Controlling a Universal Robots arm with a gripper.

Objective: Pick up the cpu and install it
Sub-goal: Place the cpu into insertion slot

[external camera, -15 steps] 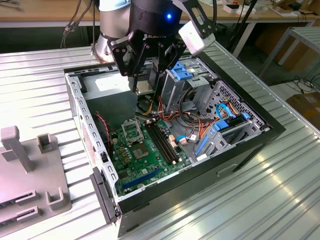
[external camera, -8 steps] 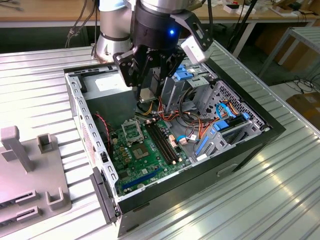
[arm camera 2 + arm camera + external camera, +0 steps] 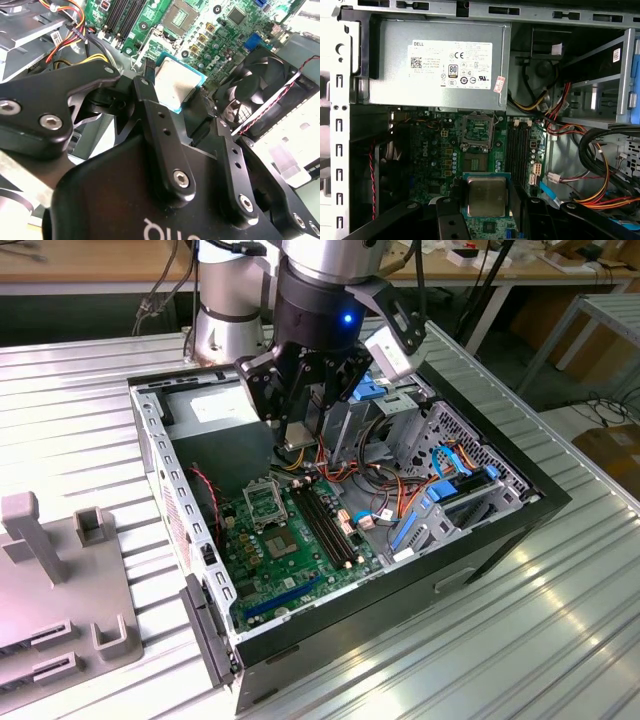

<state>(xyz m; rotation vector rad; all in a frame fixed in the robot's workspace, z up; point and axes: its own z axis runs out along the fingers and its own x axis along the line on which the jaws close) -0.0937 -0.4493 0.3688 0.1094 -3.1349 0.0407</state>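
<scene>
The cpu (image 3: 486, 196), a square chip with a silver lid and a green-blue edge, sits between my gripper's (image 3: 486, 202) two black fingers (image 3: 451, 220), which are shut on its sides. In the second wrist view the cpu (image 3: 175, 85) hangs above the green motherboard (image 3: 220, 30), short of the open socket (image 3: 180, 15). The exterior view has my gripper (image 3: 298, 438) inside the open computer case, above and slightly behind the socket (image 3: 262, 502) with its metal frame. In the first wrist view the socket (image 3: 478, 131) lies beyond the held chip.
A grey power supply (image 3: 440, 65) sits just behind the socket. Memory slots (image 3: 325, 525) and bundled coloured cables (image 3: 400, 495) lie toward the exterior view's right. A black fan (image 3: 260, 85) is beside the board. A grey fixture (image 3: 60, 580) stands on the table outside the case.
</scene>
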